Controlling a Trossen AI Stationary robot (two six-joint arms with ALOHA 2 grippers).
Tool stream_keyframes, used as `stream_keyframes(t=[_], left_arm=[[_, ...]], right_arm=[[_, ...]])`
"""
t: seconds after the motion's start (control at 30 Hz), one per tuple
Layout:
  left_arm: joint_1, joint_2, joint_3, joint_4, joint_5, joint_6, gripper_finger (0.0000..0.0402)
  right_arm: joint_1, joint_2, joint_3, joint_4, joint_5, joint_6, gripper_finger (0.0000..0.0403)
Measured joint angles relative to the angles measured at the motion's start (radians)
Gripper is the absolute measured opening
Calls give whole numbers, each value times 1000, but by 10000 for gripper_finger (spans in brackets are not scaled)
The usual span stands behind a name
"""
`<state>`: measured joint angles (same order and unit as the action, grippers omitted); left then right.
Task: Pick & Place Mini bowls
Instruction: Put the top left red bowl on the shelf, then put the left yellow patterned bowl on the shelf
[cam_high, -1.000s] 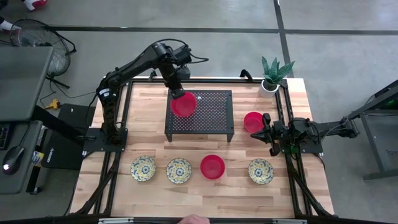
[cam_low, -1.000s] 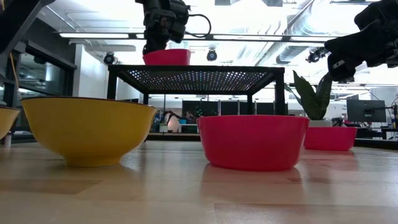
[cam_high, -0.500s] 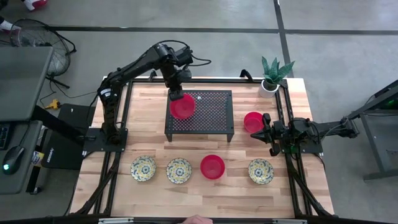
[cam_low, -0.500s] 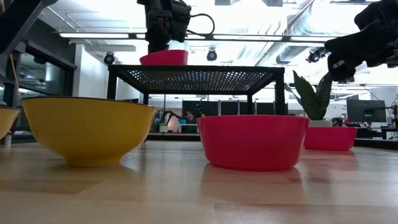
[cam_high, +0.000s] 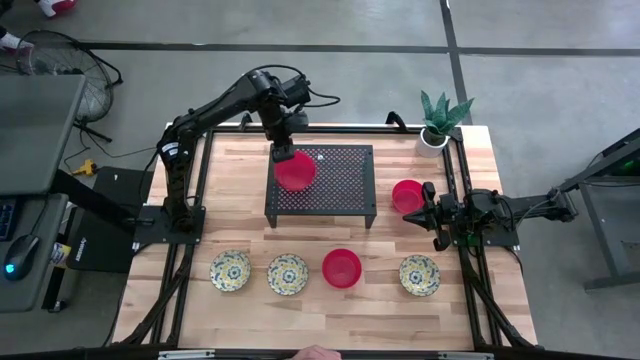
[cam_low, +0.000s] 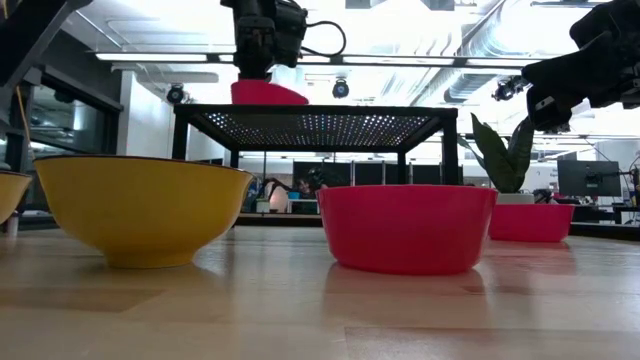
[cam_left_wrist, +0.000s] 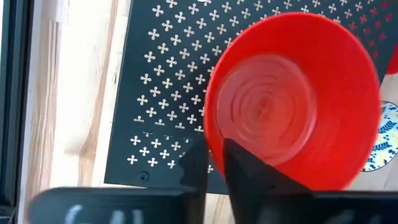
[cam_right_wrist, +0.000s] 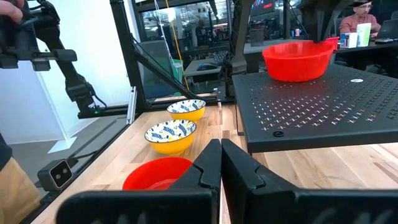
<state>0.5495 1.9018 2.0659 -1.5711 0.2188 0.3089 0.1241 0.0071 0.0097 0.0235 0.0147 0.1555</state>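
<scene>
A red mini bowl (cam_high: 295, 170) is on the black perforated stand (cam_high: 335, 190), near its far left corner, tipped in the low view (cam_low: 268, 92). My left gripper (cam_high: 283, 150) comes down on its far left rim and is opening around it. My right gripper (cam_high: 424, 205) hangs shut over the table's right side, just above another red bowl (cam_high: 405, 195). Along the near edge, standing on their bases, are two patterned bowls (cam_high: 230, 270) (cam_high: 288, 273), a red bowl (cam_high: 342, 268) and a third patterned bowl (cam_high: 419, 275). My left gripper has the red bowl's rim (cam_left_wrist: 211, 140) between its two fingers, one finger inside the bowl and one outside. The fingers come steeply from above. The bowl is tilted, its held side raised and its opposite side (cam_low: 300, 98) down on the stand.
A white pot with a green plant (cam_high: 437, 120) stands at the far right corner. The stand's right half (cam_high: 350, 175) is bare. Black frame rails run along the table's left and right sides. A fan and a desk stand off the table to the left.
My left gripper has rolled at the wrist while staying over the stand's far left corner. The red bowl, level a second ago, has tipped: its held side stays up and its other side has come down onto the stand.
</scene>
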Motion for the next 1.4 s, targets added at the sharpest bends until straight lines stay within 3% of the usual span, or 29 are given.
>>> stream_keyframes(t=[0.3,0.43,0.77,0.93,1.17,1.4], left_arm=[[0,0,0,0,-2,1,130],[0,-2,0,0,-22,1,133],[0,-100,2,0,-200,-10,134],[-13,-156,2,0,-204,-108,134],[-113,-229,2,-1,-204,-217,134],[-251,-391,-206,0,-234,-335,133]], right_arm=[[0,0,0,0,0,0,0],[0,0,0,0,0,0,0],[0,0,0,0,0,0,0],[0,0,0,0,0,0,0],[0,0,0,0,0,0,0],[0,0,0,0,0,0,0]])
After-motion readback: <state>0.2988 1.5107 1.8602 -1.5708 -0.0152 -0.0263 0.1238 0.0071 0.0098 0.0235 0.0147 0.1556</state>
